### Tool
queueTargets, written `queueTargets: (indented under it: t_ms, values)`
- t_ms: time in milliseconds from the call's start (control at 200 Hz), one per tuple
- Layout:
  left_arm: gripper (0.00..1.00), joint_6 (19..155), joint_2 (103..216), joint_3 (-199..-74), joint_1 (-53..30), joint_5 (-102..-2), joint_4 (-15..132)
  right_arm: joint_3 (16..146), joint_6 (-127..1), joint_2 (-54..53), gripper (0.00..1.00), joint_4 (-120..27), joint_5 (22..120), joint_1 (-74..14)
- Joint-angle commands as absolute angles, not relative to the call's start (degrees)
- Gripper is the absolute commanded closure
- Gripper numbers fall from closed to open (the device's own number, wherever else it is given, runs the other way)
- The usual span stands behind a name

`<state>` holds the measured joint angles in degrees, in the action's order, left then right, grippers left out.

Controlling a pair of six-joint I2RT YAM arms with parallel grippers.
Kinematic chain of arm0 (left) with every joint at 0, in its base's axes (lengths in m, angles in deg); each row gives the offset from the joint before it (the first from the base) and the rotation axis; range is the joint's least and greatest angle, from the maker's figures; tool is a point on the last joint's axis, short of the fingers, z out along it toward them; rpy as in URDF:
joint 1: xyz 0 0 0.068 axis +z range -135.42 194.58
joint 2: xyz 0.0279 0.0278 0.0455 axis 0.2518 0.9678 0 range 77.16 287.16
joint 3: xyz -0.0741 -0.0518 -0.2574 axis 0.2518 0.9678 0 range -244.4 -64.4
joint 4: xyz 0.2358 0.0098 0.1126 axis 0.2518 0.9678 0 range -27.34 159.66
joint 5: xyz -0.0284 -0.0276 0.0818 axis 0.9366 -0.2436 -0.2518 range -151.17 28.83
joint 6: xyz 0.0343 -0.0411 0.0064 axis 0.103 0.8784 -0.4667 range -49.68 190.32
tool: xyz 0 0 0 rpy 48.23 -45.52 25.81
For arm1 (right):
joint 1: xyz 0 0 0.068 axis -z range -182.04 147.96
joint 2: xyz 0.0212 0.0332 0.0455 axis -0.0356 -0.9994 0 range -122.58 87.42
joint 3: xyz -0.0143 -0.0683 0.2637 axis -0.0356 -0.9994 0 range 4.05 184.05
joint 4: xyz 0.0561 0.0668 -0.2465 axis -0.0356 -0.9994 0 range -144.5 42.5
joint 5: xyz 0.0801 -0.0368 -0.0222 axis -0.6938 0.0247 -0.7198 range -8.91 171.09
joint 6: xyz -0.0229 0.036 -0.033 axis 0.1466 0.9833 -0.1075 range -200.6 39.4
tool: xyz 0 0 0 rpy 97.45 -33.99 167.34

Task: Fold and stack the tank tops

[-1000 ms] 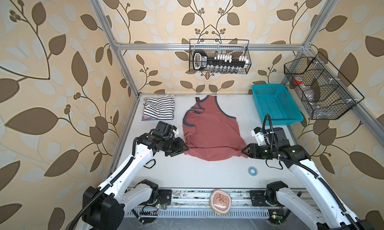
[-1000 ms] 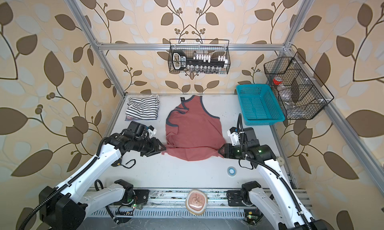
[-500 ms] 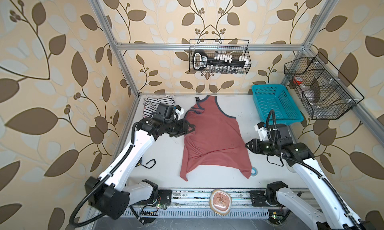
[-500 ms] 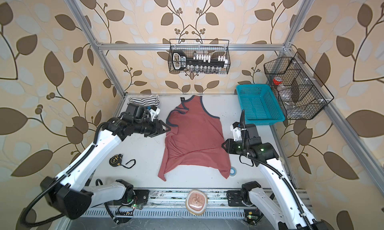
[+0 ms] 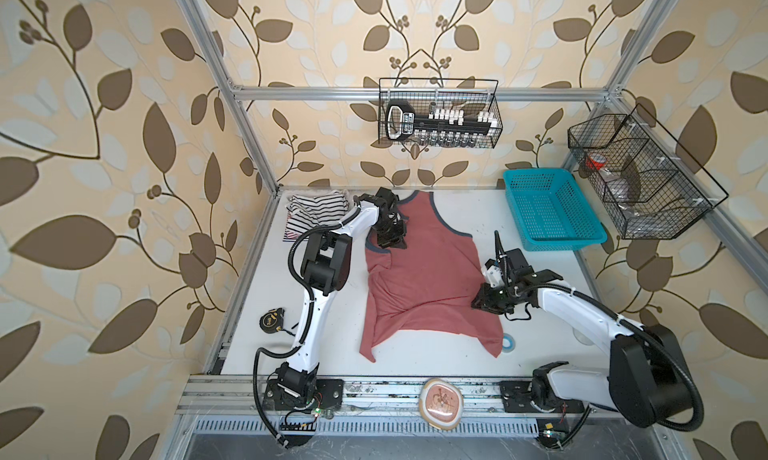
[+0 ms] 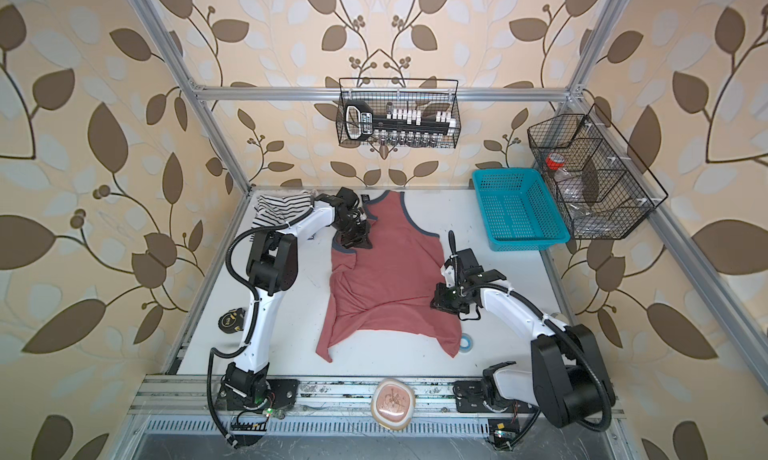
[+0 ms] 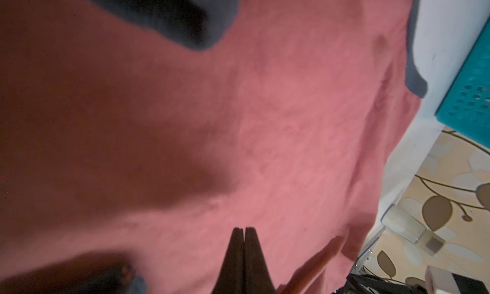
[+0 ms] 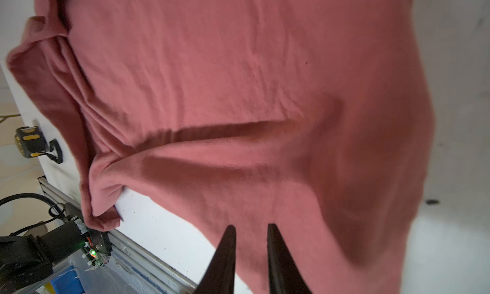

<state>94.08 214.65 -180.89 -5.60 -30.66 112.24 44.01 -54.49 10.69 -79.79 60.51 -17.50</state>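
The dusty red tank top with grey-blue trim lies spread out and creased mid-table, hem toward the front. My left gripper rests on its left armhole near the back. In the left wrist view that gripper is shut, its tips together over the red cloth. My right gripper sits at the shirt's right edge. In the right wrist view its jaws stand narrowly open above the cloth. A folded black-and-white striped tank top lies at the back left, partly hidden by my left arm.
A teal basket stands at the back right. A tape measure lies at the left edge and a blue tape roll by the shirt's front right corner. Wire baskets hang on the walls.
The shirt's hem has dropped toward the front, so the top lies longer. My left gripper moved back to the armhole and shut. The right gripper narrowed and shifted along the right edge.
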Motion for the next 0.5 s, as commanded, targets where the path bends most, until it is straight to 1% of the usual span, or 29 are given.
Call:
queueTargets:
  t_ms: [0, 105, 220, 355, 495]
  values:
    - [1.0, 94.42, 215.52, -184.69, -4.34, -30.95, 113.83, 46.42, -55.26, 4.65, 0.77, -77.29, 61.8, -18.27]
    - [1.0, 96.96, 216.63, -182.28, -1.88, -30.82, 109.88, 49.47, -56.61, -2.93, 0.78, -77.45, 62.63, -18.63]
    - [1.0, 98.8, 216.0, -175.99, 1.35, -31.65, 106.97, 54.75, -57.55, -10.22, 0.79, -78.1, 63.75, -19.22]
    - [1.0, 100.96, 213.21, -168.64, 4.89, -33.16, 103.64, 62.05, -57.91, -16.39, 0.81, -79.69, 64.93, -19.87]
    - [1.0, 103.32, 208.64, -159.27, 6.65, -33.25, 99.39, 69.45, -59.6, -21.69, 0.81, -83.94, 68.61, -19.51]
